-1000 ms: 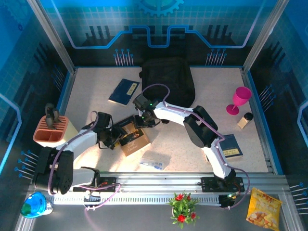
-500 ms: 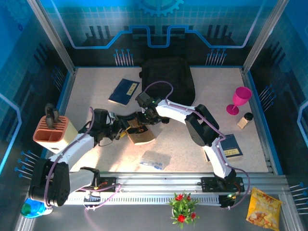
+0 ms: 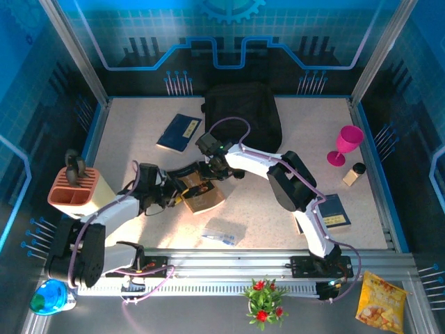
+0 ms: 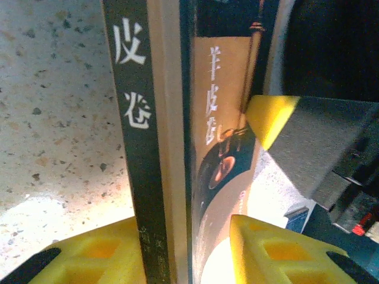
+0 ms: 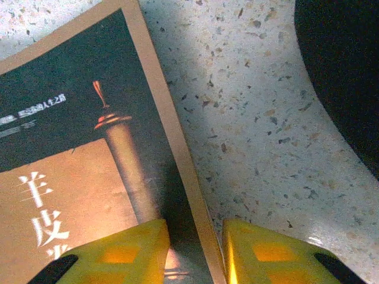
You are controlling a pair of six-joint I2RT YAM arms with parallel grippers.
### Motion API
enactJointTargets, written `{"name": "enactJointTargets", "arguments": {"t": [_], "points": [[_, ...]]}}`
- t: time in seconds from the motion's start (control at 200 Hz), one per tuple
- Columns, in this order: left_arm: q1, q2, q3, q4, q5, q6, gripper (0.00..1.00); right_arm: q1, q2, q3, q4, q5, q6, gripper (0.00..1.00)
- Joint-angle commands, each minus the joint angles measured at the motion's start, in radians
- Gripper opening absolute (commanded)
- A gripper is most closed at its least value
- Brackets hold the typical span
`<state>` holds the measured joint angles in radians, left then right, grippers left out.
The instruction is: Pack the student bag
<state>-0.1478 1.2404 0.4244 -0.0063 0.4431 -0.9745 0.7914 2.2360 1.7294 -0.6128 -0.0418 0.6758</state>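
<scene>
Currently clamping the book (image 3: 203,197) in left gripper (image 3: 174,197) and right gripper (image 3: 210,181), next likely carrying it a short way up the table, beside the student bag (image 3: 243,115).

Top view: the left gripper (image 3: 175,198) and right gripper (image 3: 211,178) cover parts of the book (image 3: 203,197), and I cannot read its cover from here. The blue book (image 3: 179,132) has a title too small to read. I cannot tell what the packet (image 3: 222,230) contains. The second blue book (image 3: 335,211) is partly under the right arm.

Left wrist: the book runs off the top and bottom edges. My fingers (image 4: 100,254) are cut by the bottom edge.

Right wrist: the book runs off the left and bottom edges. The bag (image 5: 346,65) is just a black corner at the right edge.
</scene>
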Motion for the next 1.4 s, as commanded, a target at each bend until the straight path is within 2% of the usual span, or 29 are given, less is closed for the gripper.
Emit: {"name": "enactJointTargets", "arguments": {"t": [0.0, 0.265, 0.39, 0.53, 0.625, 0.76, 1.006, 1.216, 1.396], "points": [[-0.006, 0.05, -0.018, 0.166, 0.051, -0.053, 0.36, 0.028, 0.008, -0.03, -0.032, -0.021, -0.018, 0.33], [-0.006, 0.063, -0.015, 0.214, 0.047, -0.05, 0.22, 0.029, -0.065, -0.07, -0.037, 0.042, 0.002, 0.36], [-0.005, 0.016, -0.008, 0.171, 0.029, -0.031, 0.11, 0.028, -0.168, -0.114, -0.021, 0.094, 0.018, 0.44], [-0.006, -0.063, 0.003, 0.137, 0.017, -0.024, 0.0, 0.018, -0.329, -0.23, 0.064, 0.095, 0.08, 0.57], [-0.006, -0.112, 0.028, 0.129, 0.01, -0.037, 0.0, -0.003, -0.447, -0.346, 0.173, 0.049, 0.153, 0.65], [-0.006, -0.153, 0.067, 0.205, 0.009, -0.109, 0.0, -0.035, -0.635, -0.534, 0.368, 0.028, 0.259, 0.82], [-0.026, -0.154, 0.16, 0.372, -0.076, -0.282, 0.0, -0.149, -0.846, -0.774, 0.617, -0.103, 0.501, 0.93], [-0.066, -0.055, 0.242, 0.505, -0.131, -0.362, 0.0, -0.202, -0.849, -0.882, 0.945, -0.253, 0.746, 1.0], [-0.092, 0.016, 0.276, 0.573, -0.148, -0.413, 0.0, -0.199, -0.771, -0.855, 1.093, -0.303, 0.896, 1.0]]}}
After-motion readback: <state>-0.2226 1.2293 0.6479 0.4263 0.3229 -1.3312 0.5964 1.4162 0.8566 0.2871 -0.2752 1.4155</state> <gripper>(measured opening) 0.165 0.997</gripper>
